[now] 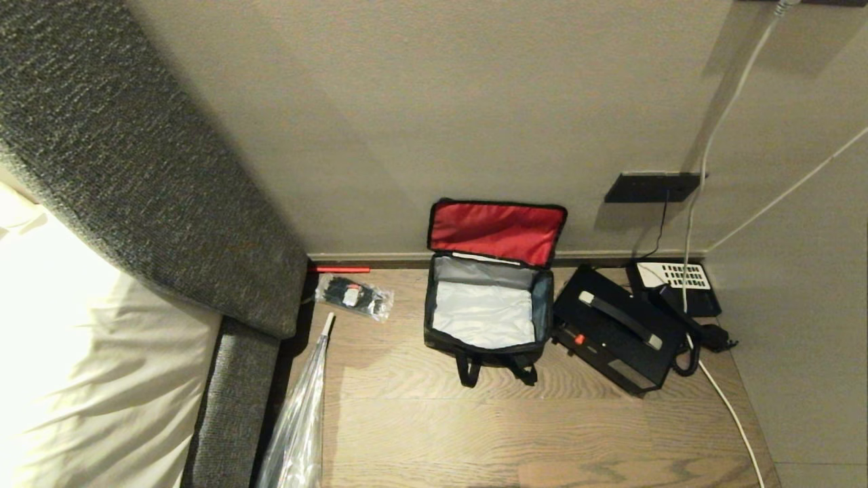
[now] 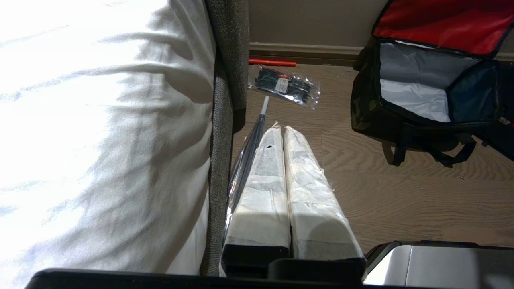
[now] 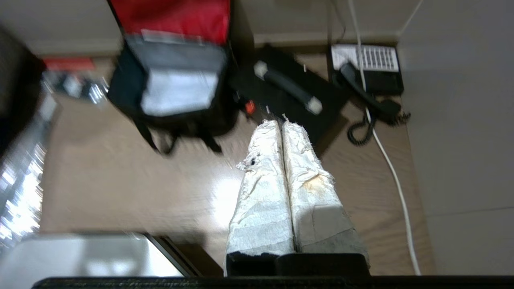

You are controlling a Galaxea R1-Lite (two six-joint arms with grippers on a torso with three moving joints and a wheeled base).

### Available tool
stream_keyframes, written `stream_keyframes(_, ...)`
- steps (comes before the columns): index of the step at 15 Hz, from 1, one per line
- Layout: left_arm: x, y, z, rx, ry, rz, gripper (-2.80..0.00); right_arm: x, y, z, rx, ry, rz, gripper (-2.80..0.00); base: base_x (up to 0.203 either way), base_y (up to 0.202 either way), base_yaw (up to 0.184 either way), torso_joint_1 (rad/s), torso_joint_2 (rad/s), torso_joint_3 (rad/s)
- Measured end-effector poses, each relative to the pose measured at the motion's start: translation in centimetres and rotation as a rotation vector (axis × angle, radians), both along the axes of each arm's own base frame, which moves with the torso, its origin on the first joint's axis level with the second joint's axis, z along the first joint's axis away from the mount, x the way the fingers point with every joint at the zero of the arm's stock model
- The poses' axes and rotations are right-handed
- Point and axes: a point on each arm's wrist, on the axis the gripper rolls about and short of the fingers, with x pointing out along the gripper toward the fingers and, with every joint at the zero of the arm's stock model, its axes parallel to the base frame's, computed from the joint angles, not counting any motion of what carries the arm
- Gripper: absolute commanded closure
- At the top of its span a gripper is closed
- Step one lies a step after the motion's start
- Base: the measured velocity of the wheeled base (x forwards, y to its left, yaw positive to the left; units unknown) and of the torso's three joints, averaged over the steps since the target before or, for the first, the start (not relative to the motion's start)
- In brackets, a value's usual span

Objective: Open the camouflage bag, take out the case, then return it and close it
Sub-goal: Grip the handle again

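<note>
The camouflage bag (image 1: 485, 349) stands open on the wooden floor by the wall. Its red-lined lid (image 1: 495, 232) leans back against the wall, and its pale grey inside holds nothing. The black case (image 1: 597, 342), with a carry handle on top, lies flat on the floor just right of the bag. Neither arm shows in the head view. My left gripper (image 2: 280, 130) is shut and empty, hanging above the floor well to the left of the bag (image 2: 373, 116). My right gripper (image 3: 281, 123) is shut and empty too, above the floor in front of the case (image 3: 317, 86).
A black telephone (image 1: 678, 285) with a coiled cord sits in the corner behind the case, and a white cable (image 1: 729, 407) runs along the right wall. A clear packet (image 1: 354, 296) and a plastic-wrapped umbrella (image 1: 302, 420) lie to the left, beside the bed (image 1: 81, 352).
</note>
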Motion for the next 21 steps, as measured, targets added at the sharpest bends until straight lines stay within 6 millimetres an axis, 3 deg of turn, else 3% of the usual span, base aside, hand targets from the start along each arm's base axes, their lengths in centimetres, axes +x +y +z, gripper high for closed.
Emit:
stream_keyframes(3, 0.0, 0.0, 0.0, 0.0, 0.0, 0.0, 0.0, -3.5, 0.1, 5.2, 0.063, -0.038, 0.039, 0.0, 0.0, 0.0, 0.0, 0.0, 0.0, 0.0)
stream_keyframes(5, 0.0, 0.0, 0.0, 0.0, 0.0, 0.0, 0.0, -6.0, 0.2, 7.4, 0.101, 0.017, 0.073, 0.0, 0.0, 0.0, 0.0, 0.0, 0.0, 0.0)
stream_keyframes(7, 0.0, 0.0, 0.0, 0.0, 0.0, 0.0, 0.0, -5.9, 0.1, 9.2, 0.146, 0.118, 0.085, 0.0, 0.0, 0.0, 0.0, 0.0, 0.0, 0.0)
stream_keyframes(10, 0.0, 0.0, 0.0, 0.0, 0.0, 0.0, 0.0, -0.2, 0.0, 13.2, 0.152, 0.271, 0.098, 0.0, 0.0, 0.0, 0.0, 0.0, 0.0, 0.0)
stream_keyframes(12, 0.0, 0.0, 0.0, 0.0, 0.0, 0.0, 0.0, 6.0, 0.3, 14.3, 0.099, 0.432, 0.09, 0.0, 0.0, 0.0, 0.0, 0.0, 0.0, 0.0)
stream_keyframes(15, 0.0, 0.0, 0.0, 0.0, 0.0, 0.0, 0.0, 14.7, 1.0, 12.8, -0.033, 0.652, 0.081, 0.0, 0.0, 0.0, 0.0, 0.0, 0.0, 0.0)
stream_keyframes(18, 0.0, 0.0, 0.0, 0.0, 0.0, 0.0, 0.0, 22.4, 1.9, 9.3, -0.133, 0.785, 0.093, 0.0, 0.0, 0.0, 0.0, 0.0, 0.0, 0.0)
stream_keyframes(19, 0.0, 0.0, 0.0, 0.0, 0.0, 0.0, 0.0, 24.5, 2.1, 8.1, -0.166, 0.807, 0.095, -2.8, 0.0, 0.0, 0.0, 0.0, 0.0, 0.0)
stream_keyframes(21, 0.0, 0.0, 0.0, 0.0, 0.0, 0.0, 0.0, 28.9, 2.6, 5.3, -0.266, 0.827, 0.099, -2.8, 0.0, 0.0, 0.0, 0.0, 0.0, 0.0)
